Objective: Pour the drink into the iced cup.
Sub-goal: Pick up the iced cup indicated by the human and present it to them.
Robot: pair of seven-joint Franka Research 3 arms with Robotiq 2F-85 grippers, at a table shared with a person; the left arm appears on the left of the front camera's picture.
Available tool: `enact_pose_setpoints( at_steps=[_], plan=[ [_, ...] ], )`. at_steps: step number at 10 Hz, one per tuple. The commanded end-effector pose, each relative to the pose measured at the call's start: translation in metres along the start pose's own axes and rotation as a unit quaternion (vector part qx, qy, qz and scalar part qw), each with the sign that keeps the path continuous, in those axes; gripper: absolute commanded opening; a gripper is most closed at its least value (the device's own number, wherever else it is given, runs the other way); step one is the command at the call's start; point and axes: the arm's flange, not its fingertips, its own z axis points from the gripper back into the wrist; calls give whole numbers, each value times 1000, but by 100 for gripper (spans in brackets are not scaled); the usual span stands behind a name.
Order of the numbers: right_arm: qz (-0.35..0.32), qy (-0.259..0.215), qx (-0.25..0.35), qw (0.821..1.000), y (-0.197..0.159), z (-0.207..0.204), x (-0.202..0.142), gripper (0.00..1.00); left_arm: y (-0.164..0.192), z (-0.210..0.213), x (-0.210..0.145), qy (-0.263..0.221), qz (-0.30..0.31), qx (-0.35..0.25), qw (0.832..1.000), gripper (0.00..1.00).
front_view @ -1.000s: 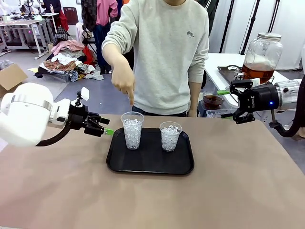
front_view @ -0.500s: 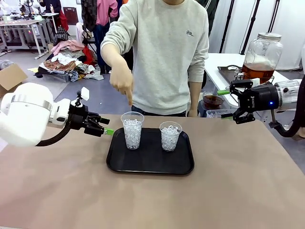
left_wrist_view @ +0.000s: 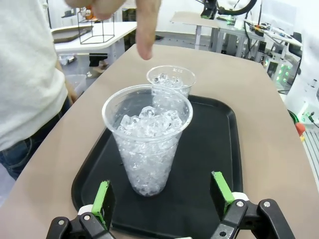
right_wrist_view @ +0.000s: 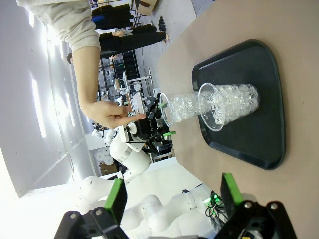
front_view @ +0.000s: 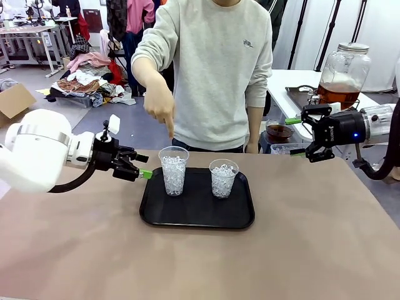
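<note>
At black tray [front_view: 194,215] | left gripper [front_view: 142,170], right gripper [front_view: 299,136]: jaws apart, empty | step: pre-grasp by pointed-at iced cup [front_view: 173,172] | next: likely calls for grasping that cup

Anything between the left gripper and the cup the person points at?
Only a bare strip of the black tray, seen in the left wrist view. The open left gripper faces the cup directly.

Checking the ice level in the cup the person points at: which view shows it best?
Left wrist view: the taller cup stands close, ice plain through its wall. Front view shows it small on the tray; right wrist view, sideways and partly behind the other cup.
</note>
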Motion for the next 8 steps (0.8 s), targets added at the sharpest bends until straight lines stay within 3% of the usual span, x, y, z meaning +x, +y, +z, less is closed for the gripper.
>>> enact_pose_setpoints(
  at_steps=[1, 8],
  plan=[
    [1, -1, 0, 1000, 1, 0, 0, 100, 1, -10, -10, -17, -19, -8, 1000, 100],
    [1, -1, 0, 1000, 1, 0, 0, 100, 10, -23, -29, -51, -43, -28, 997, 100]
  ],
)
